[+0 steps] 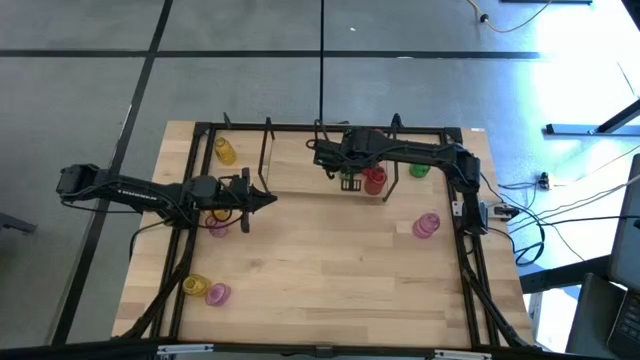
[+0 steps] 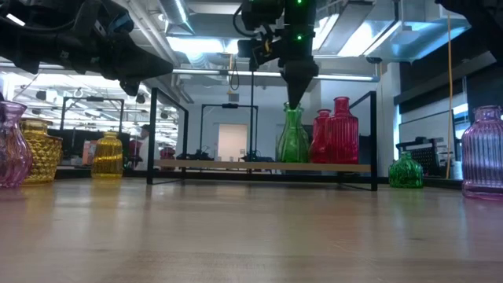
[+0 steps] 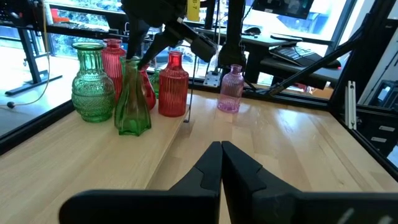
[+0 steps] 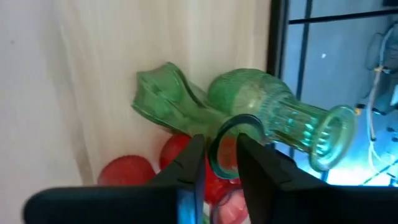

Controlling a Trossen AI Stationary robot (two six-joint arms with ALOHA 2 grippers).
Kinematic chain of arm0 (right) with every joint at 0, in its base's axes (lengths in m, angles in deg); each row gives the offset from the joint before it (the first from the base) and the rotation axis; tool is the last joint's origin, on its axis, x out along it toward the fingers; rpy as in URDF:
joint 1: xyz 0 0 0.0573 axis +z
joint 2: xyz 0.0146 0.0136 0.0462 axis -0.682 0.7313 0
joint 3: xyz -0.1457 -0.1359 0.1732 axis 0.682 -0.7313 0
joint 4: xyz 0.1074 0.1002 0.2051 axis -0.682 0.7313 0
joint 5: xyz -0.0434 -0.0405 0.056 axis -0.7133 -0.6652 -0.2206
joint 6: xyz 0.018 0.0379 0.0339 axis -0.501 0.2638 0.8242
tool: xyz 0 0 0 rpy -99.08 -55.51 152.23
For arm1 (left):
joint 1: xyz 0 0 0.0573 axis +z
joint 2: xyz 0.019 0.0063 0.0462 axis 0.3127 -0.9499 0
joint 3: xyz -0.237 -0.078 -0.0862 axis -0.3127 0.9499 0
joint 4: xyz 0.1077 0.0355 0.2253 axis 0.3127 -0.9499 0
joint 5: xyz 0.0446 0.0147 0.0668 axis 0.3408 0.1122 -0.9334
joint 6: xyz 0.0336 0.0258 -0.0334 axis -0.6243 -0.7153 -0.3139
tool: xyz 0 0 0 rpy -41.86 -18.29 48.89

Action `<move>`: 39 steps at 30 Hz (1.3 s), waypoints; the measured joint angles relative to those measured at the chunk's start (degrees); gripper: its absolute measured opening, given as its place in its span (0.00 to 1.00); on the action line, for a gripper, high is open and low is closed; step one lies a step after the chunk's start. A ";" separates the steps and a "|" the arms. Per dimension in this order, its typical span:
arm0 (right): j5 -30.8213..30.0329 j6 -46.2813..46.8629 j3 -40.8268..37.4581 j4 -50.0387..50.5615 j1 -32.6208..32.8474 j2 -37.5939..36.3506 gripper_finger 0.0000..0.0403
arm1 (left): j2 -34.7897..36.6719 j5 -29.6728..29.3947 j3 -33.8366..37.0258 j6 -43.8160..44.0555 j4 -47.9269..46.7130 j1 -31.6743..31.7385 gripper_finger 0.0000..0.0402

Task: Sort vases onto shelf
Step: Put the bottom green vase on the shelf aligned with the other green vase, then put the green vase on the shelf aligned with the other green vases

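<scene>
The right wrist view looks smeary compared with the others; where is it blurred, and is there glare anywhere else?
Right wrist view: the green vase by the right end effector is soft and smeared, with washed-out bright wood behind it. Low view: ceiling lights glare, and the near tabletop is out of focus. High view: pale light floods the floor on the right. Left wrist view: the vases look sharp, and the windows behind are bright.

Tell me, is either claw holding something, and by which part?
The right gripper has its fingers at the rim of a green vase on the shelf; the left gripper is empty.
</scene>
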 joint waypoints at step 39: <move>-0.73 2.90 0.00 1.08 0.26 -0.45 0.24 | -0.02 0.00 0.00 0.02 0.00 0.00 0.00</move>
